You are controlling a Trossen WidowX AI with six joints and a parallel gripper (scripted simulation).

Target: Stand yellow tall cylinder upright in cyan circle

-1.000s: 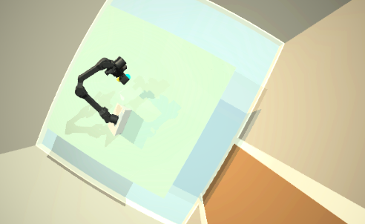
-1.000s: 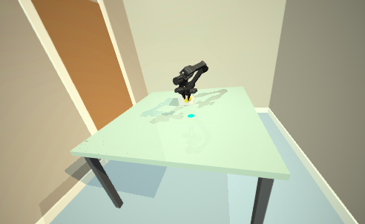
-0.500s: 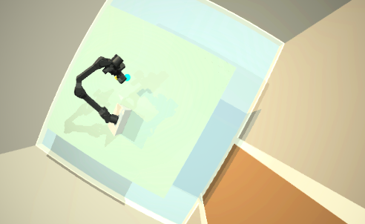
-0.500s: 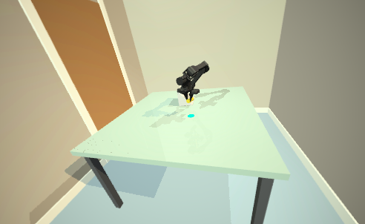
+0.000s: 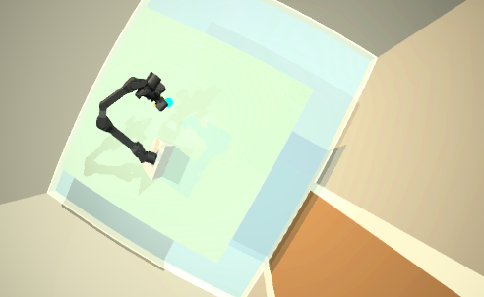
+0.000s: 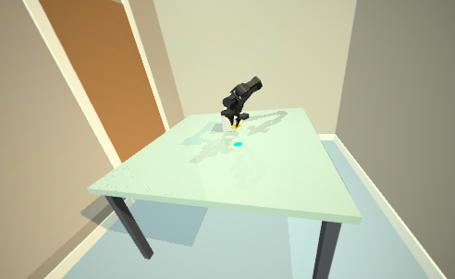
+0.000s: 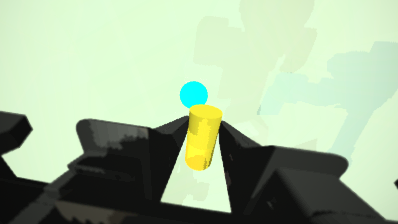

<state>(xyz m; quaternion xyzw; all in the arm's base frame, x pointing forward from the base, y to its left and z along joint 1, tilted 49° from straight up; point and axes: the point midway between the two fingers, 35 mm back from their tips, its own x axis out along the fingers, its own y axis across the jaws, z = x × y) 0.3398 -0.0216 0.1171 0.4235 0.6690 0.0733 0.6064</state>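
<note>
The black arm (image 6: 241,93) bends over the far side of the pale green counter (image 6: 276,185), its jaws pointing down and clamped on the yellow cylinder (image 6: 234,125). The cyan circle (image 6: 238,144) lies on the counter just nearer than the jaws.
</note>
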